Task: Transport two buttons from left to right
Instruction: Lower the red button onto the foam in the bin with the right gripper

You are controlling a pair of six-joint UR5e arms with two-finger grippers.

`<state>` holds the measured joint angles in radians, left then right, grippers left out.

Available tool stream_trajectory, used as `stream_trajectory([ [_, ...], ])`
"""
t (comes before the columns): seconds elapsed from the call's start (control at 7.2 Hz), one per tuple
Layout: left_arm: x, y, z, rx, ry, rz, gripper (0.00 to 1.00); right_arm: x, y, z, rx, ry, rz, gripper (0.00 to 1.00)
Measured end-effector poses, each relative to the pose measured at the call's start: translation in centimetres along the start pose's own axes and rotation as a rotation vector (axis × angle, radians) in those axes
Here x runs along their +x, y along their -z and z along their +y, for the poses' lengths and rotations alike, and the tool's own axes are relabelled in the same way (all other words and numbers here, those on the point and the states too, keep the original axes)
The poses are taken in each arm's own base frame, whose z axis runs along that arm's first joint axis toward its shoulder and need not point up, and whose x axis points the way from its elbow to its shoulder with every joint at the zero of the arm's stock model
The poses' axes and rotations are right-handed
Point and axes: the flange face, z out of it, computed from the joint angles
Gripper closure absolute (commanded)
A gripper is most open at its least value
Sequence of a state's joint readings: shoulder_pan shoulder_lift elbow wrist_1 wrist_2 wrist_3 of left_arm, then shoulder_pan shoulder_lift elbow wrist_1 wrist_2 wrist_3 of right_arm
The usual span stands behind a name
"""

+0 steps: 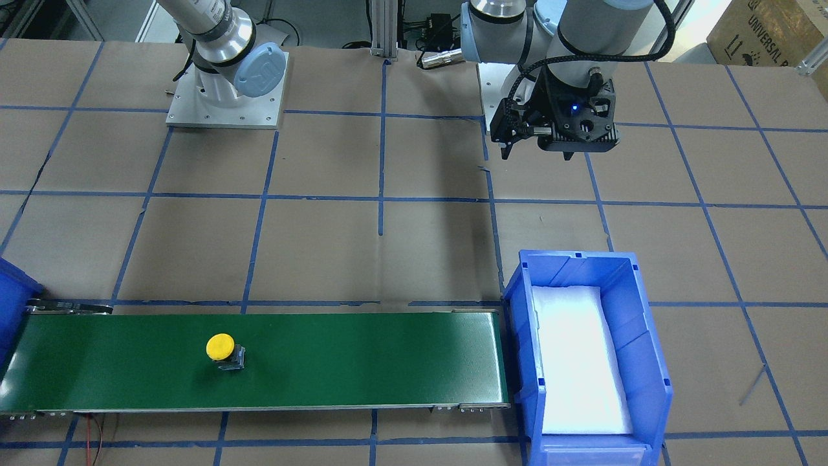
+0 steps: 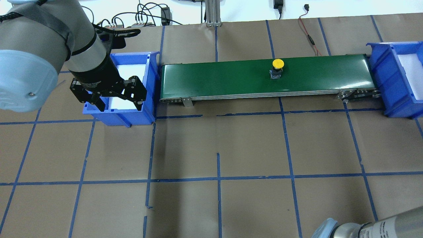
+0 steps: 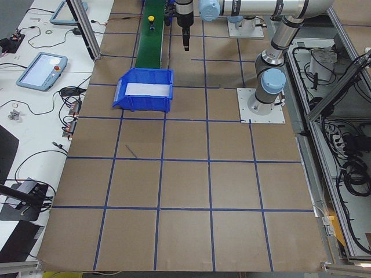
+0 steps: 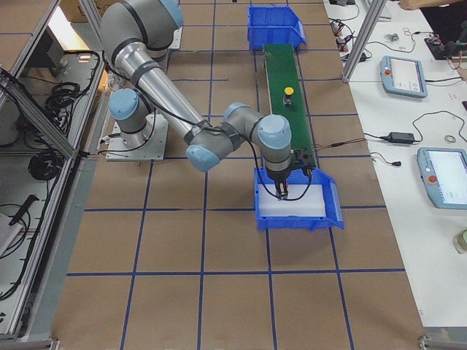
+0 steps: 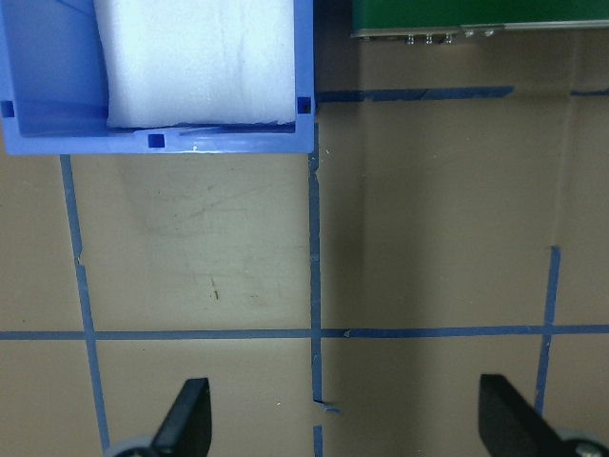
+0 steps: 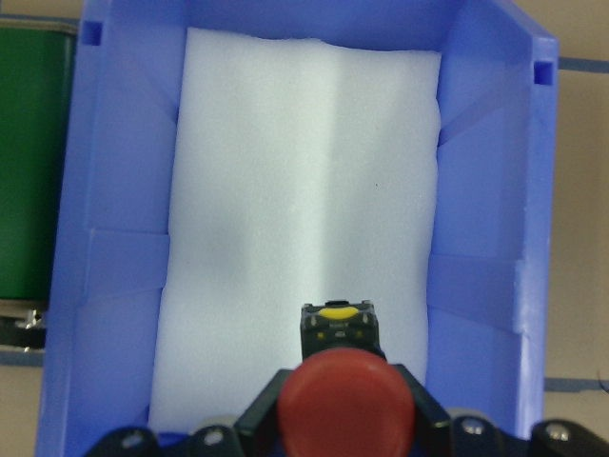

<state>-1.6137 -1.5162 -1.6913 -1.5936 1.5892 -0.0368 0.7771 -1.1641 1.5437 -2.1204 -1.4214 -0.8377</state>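
Brown paper gridded with blue tape covers the table point(image 2: 231, 148).

Overhead view: my left gripper point(image 2: 119, 105) hangs unloaded with its fingers spread, and the left bin point(image 2: 150, 86) lies ahead of it. The yellow button point(image 2: 277, 67) stands on the green belt point(image 2: 214, 77), well off to that gripper's right and nearer the right bin point(image 2: 380, 72).

Left wrist view: nothing lies between the spread fingers point(image 5: 186, 424). The bin ahead of them shows only white foam.

Right wrist view: my right gripper point(image 6: 344, 409) is clamped on the red button point(image 6: 350, 395), cap toward the camera. The right bin's foam lies directly below (no button rests there yet).

Step in hand, as I judge it: depositing the red button.

Next move: lower toward the foam, release, then collect the yellow button from the belt.
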Motion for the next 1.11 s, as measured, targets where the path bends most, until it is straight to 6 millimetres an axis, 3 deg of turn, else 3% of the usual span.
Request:
stream_trajectory([
  [0.28, 0.0, -0.1, 0.0, -0.001, 0.000, 0.000, 0.00, 0.8, -4.9, 0.1, -0.019, -0.081, -0.049, 0.86],
  [0.56, 0.0, -0.2, 0.0, -0.003, 0.000, 0.000, 0.00, 1.0, -6.3, 0.6, -0.060, -0.135, -0.044, 0.70],
  [0.69, 0.0, -0.2, 0.0, -0.003, 0.000, 0.000, 0.00, 1.1, -6.5, 0.7, -0.072, -0.141, -0.040, 0.56],
  [0.83, 0.0, -0.2, 0.0, -0.003, 0.001, 0.000, 0.00, 1.1, -6.6, 0.8, -0.076, -0.140, -0.038, 0.22],
  [0.97, 0.0, -0.2, 0.0, -0.003, 0.000, 0.000, 0.00, 1.0, -6.5, 0.8, -0.076, -0.135, -0.038, 0.07],
  [1.11, 0.0, -0.2, 0.0, -0.003, 0.000, 0.000, 0.00, 0.9, -6.1, 0.8, -0.072, -0.123, -0.035, 0.01],
])
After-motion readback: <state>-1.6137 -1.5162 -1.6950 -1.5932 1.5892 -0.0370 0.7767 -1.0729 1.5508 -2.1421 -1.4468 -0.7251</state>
